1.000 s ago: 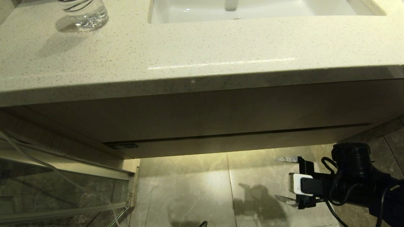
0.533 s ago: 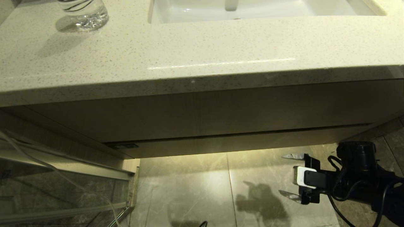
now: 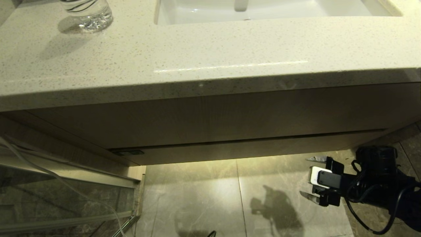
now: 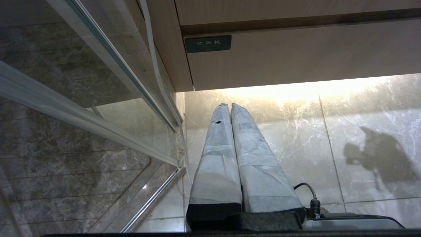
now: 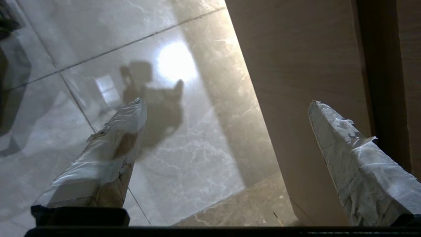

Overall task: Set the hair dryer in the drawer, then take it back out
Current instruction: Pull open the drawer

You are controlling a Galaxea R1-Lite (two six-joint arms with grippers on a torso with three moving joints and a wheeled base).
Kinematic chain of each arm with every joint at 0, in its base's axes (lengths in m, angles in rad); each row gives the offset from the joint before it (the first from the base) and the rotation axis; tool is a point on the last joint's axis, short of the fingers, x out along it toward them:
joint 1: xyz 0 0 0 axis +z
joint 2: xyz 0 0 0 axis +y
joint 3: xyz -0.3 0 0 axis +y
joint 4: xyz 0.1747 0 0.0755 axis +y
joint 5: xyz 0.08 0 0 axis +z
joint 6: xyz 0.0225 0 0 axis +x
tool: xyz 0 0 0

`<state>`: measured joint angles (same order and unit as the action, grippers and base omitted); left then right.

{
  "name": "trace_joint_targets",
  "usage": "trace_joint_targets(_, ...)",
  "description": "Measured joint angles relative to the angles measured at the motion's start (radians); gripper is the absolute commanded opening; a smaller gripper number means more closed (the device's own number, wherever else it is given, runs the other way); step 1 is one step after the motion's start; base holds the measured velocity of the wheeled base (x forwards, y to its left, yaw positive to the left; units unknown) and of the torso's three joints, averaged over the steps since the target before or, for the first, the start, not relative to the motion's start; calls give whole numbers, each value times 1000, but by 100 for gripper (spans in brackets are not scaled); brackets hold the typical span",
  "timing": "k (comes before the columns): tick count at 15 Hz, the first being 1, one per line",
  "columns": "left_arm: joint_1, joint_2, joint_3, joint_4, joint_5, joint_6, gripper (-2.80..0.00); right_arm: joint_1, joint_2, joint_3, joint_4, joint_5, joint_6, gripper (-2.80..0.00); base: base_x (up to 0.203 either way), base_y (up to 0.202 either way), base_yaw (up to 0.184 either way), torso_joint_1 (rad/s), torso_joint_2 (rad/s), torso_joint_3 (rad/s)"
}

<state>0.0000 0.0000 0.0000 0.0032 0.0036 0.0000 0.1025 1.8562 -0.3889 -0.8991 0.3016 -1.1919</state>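
One speckled stone counter [image 3: 204, 52] fills upper head view, one white sink [image 3: 263, 10] sunk in far edge, one clear bottle [image 3: 86, 13] at far left. Beneath: one closed drawer [image 3: 250, 148], long axis running left-right, narrow front strip facing robot, small dark label [image 4: 208, 43] at left end. Marble floor [image 3: 204, 197] below. Glass panel [image 4: 65, 131] on left. Right gripper [image 3: 312, 177] low near drawer's right end, jaws spread wide, empty. Left gripper [image 4: 227, 107] by floor, jaws clenched together, empty. Hair dryer not visible.

a small dark plate [image 4: 208, 43] on the drawer front [image 4: 296, 59] reads "吹风机".
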Motion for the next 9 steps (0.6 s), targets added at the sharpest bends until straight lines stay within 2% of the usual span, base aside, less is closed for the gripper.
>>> trace_joint_targets(3,0,0,0,0,-1,0,-280,-5,29,-32,-21,-33,-8,0,0,0,0,0,0,0)
trace_joint_targets(6,0,0,0,0,-1,0,-280,-7,65,-59,-100,-25,-37,0,0,0,0,0,0,0)
trace_joint_targets(9,0,0,0,0,-1,0,-280,-18,98,-79,-150,78,-46,0,0,0,0,0,0,0)
